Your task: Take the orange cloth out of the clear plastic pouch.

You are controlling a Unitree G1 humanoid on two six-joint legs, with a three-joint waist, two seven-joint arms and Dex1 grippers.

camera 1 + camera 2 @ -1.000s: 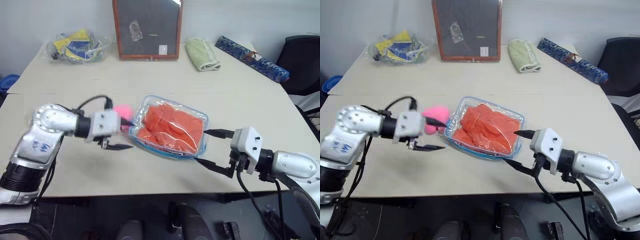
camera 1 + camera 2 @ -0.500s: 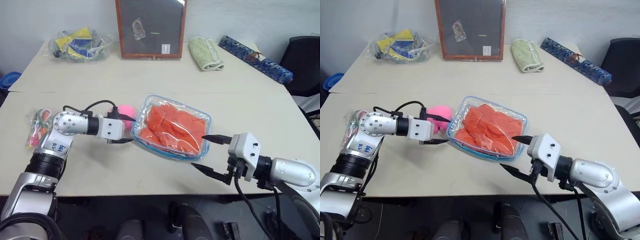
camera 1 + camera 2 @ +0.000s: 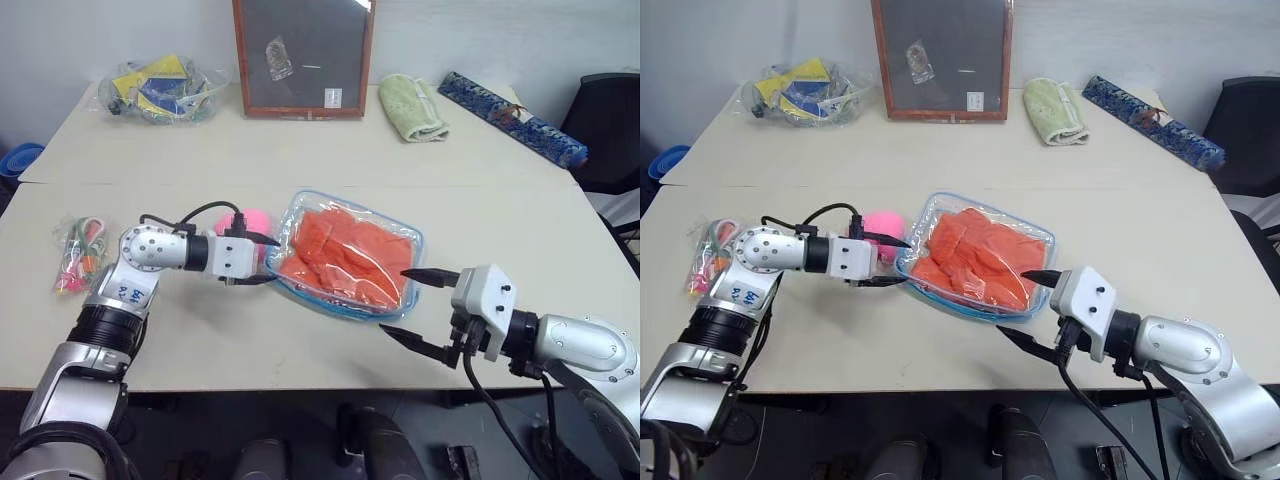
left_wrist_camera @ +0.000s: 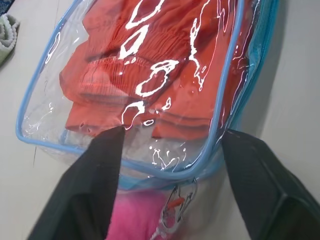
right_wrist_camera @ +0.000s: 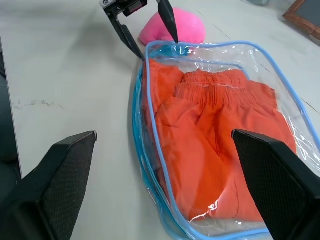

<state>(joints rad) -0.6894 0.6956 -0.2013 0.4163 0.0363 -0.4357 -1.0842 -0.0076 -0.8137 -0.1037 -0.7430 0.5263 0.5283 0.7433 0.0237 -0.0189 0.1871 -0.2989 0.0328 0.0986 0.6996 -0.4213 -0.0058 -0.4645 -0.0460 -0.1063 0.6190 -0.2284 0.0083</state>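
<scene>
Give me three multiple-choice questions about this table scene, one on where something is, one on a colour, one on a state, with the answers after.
1. Where is the pink charm?
A. at the pouch end nearest the left gripper
B. beside the green towel
C. under the right gripper

2. What colour is the pouch's edging?
A. red
B. light blue
C. black

3. Where is the cloth now?
A. spread on the table
B. held up by the right gripper
C. inside the pouch

Answers:
1. A: the charm lies against the end of the pouch where the left gripper is, far from the green towel.
2. B: a light blue band runs round the clear plastic.
3. C: the cloth lies folded under the plastic, and the right gripper is open and holds nothing.
</scene>
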